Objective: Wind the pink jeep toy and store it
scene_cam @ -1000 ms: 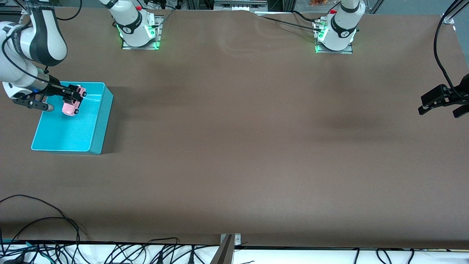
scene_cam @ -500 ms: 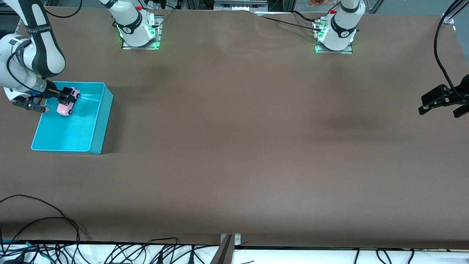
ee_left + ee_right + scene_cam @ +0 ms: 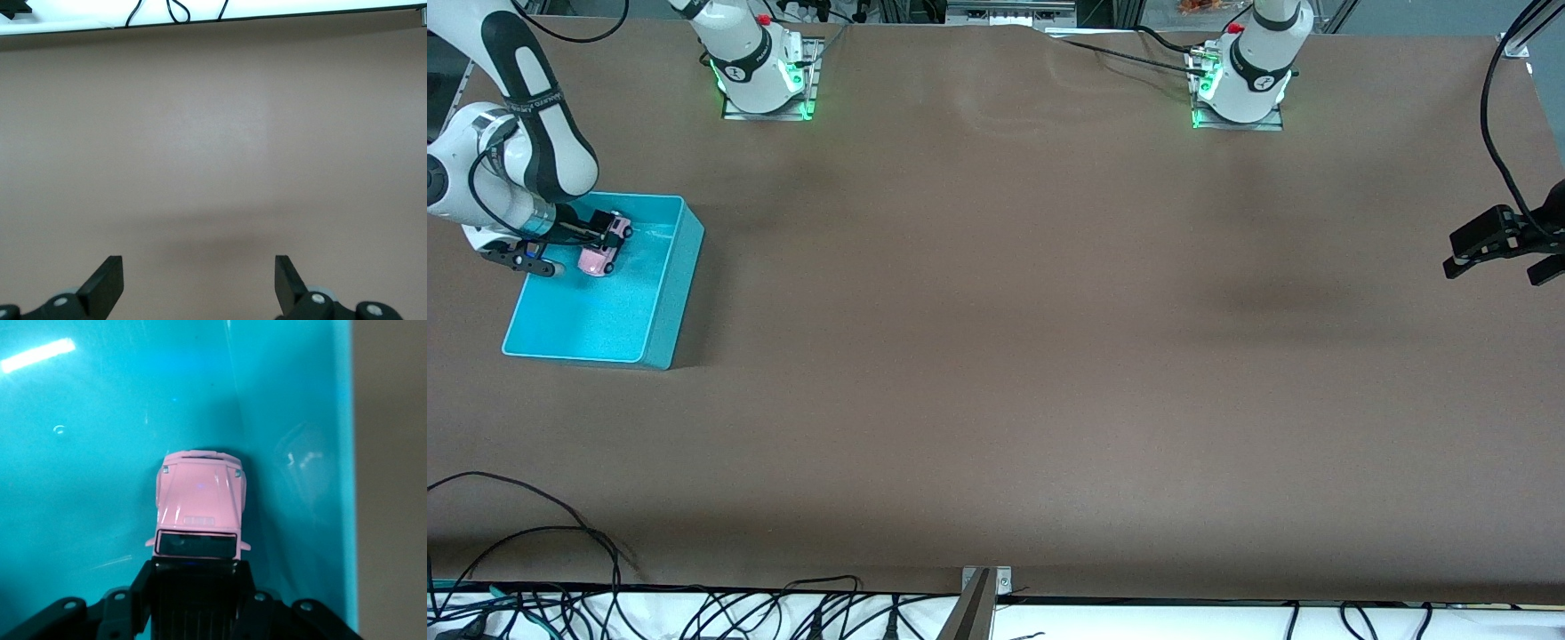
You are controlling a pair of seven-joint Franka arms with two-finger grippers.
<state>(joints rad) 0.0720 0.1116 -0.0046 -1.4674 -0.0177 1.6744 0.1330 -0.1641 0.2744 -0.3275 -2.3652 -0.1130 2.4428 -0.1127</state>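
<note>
Right gripper (image 3: 601, 233) pinches the pink jeep toy (image 3: 599, 254) by its black roof, down inside the turquoise bin (image 3: 667, 293), nose pointing along the bin's floor; left gripper (image 3: 1498, 253) waits well apart from the bin, fingers spread.

A high front camera faces the arms; wrist cameras look down closely, the right one sharing its turquoise bin (image 3: 676, 267).

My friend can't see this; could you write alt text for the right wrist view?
A pink jeep toy is pinched by its black rear in the shut right claw, nose pointing to the top of the picture, in a turquoise bin. Brown table shows beside the bin.
</note>
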